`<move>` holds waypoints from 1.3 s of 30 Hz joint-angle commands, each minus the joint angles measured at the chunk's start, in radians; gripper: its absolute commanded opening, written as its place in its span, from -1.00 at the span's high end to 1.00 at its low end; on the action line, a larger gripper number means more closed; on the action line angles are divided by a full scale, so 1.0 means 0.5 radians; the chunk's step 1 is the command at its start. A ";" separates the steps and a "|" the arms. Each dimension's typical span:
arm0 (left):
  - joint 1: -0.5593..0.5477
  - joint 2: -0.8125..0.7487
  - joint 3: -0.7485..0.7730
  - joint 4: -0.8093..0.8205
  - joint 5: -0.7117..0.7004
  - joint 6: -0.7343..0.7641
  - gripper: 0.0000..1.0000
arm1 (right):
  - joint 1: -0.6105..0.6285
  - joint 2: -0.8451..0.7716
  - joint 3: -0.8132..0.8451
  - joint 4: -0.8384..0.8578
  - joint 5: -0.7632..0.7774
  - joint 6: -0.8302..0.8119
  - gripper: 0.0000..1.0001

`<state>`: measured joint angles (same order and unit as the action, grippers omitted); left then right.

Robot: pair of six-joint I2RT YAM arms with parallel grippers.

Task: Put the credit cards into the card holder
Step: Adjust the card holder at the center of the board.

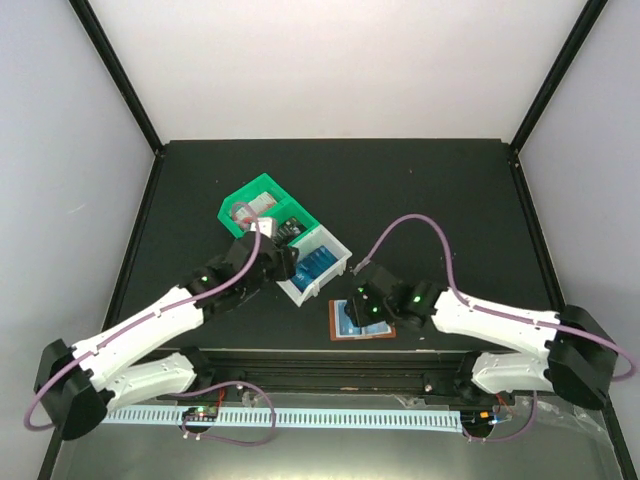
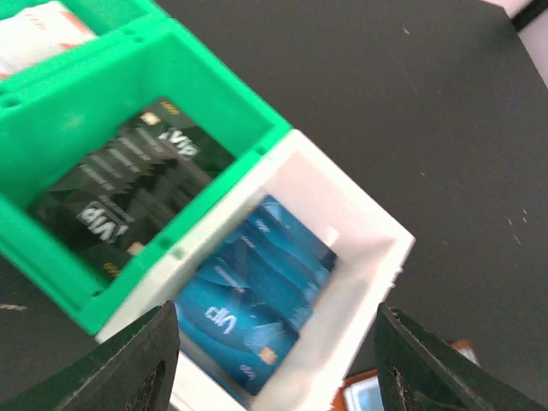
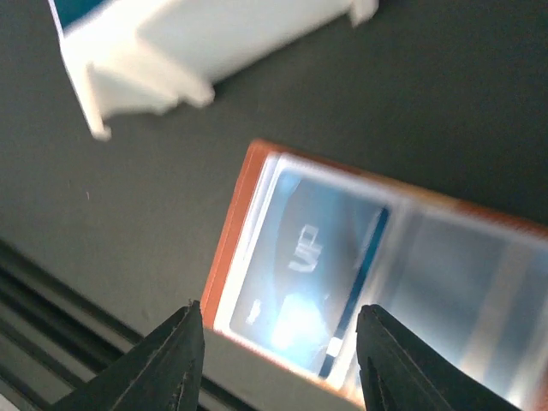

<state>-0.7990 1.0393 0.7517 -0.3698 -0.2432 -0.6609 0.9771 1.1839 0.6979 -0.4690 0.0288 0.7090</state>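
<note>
The brown card holder point(image 1: 362, 322) lies open on the black table near the front edge, a blue card under its clear pocket point(image 3: 321, 274). My right gripper point(image 3: 278, 360) hovers over it, open and empty. Blue credit cards point(image 2: 253, 295) lie stacked in the white bin point(image 2: 364, 257); black cards point(image 2: 128, 193) lie in the green bin point(image 2: 214, 86); a red/white card point(image 2: 38, 30) sits in the far green compartment. My left gripper point(image 2: 274, 368) hovers open and empty over the white bin, its fingers either side of the blue cards. In the top view the left gripper point(image 1: 268, 262) is over the white bin.
The green bin point(image 1: 262, 200) and white bin point(image 1: 335, 270) stand joined at mid-table. A black rail point(image 1: 330, 365) runs along the table's front edge just below the card holder. Dark frame posts stand at the back corners.
</note>
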 commanded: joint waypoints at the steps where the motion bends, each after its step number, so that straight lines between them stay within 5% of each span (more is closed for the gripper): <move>1: 0.201 -0.151 -0.130 -0.061 0.162 -0.031 -0.31 | 0.274 0.188 0.100 -0.244 0.197 0.154 -0.04; 12: 0.417 -0.326 -0.284 -0.083 0.421 -0.028 -0.37 | 0.682 0.595 0.168 -0.508 0.359 0.664 -0.29; 27: 0.468 -0.476 -0.346 -0.170 0.445 -0.044 -0.39 | 0.577 0.848 0.208 -0.299 0.539 0.797 -0.06; 34: 0.487 -0.467 -0.321 -0.183 0.362 -0.034 -0.45 | 0.498 0.778 0.171 -0.176 0.644 0.666 -0.05; 39: 0.565 -0.407 -0.207 -0.290 0.284 0.001 -0.53 | 0.499 0.411 0.162 -0.156 0.544 0.414 -0.07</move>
<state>-0.5480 0.8185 0.5858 -0.4580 -0.0544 -0.6800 1.2293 1.5436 0.7856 -0.5823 0.2951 1.0172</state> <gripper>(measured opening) 0.744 0.528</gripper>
